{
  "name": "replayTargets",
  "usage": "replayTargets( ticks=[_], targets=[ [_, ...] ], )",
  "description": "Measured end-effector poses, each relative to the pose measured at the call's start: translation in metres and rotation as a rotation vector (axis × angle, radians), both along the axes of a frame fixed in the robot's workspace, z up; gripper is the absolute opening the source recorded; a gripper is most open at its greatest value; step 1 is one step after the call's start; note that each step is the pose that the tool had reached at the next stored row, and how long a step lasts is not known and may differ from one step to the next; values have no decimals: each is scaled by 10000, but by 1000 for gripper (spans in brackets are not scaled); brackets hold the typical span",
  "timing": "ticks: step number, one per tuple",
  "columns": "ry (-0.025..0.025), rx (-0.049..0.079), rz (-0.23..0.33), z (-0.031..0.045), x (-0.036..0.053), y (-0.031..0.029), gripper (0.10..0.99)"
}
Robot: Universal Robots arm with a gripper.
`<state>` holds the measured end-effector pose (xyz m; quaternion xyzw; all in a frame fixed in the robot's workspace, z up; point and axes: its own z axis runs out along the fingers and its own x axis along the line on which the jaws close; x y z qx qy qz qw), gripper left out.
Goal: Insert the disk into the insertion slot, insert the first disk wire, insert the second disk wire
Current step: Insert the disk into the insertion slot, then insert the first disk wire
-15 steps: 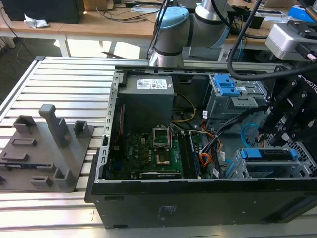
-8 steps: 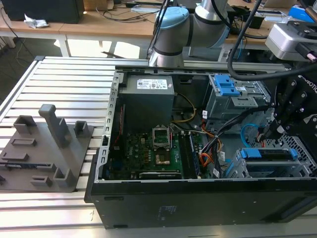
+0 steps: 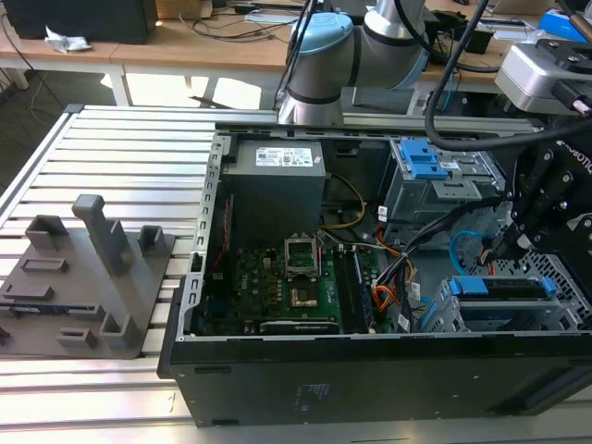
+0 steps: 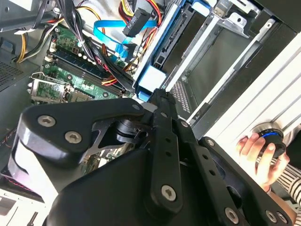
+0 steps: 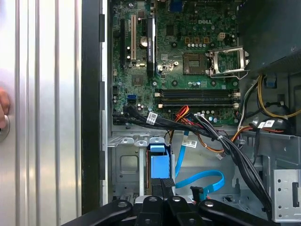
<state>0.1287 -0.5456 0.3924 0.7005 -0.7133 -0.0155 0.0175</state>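
Observation:
The disk [image 3: 504, 289], black with a blue carrier [image 5: 157, 162], lies in the insertion slot [image 3: 499, 322], a silver perforated cage [image 5: 123, 165] at the case's front corner. My gripper [image 3: 511, 242] hangs just above that cage, with its fingers together and nothing seen between them. In both wrist views its tip [image 5: 164, 182] [image 4: 157, 94] is close over the blue carrier end. The second disk wire [image 5: 202, 178], thin and light blue, curls loose beside the cage [image 3: 460, 248] [image 4: 110, 33]. The first disk wire [image 5: 183, 114], orange-red and black, runs along the motherboard edge.
A taller grey bay with blue latches [image 3: 424, 159] stands behind the cage. Thick black cable bundles [image 5: 235, 155] cross beside it. The motherboard [image 3: 287, 277] fills part of the case floor. A person's hand [image 4: 259, 151] rests on a button outside the case. A grey fixture [image 3: 88, 277] sits at the exterior view's left.

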Motion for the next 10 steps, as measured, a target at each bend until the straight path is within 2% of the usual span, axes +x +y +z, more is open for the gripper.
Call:
replayTargets(
  ticks=[5,10],
  targets=[
    [0,2,0,-2,3,0,106],
    [7,1,-1,-2,155,1,106]
  ],
)
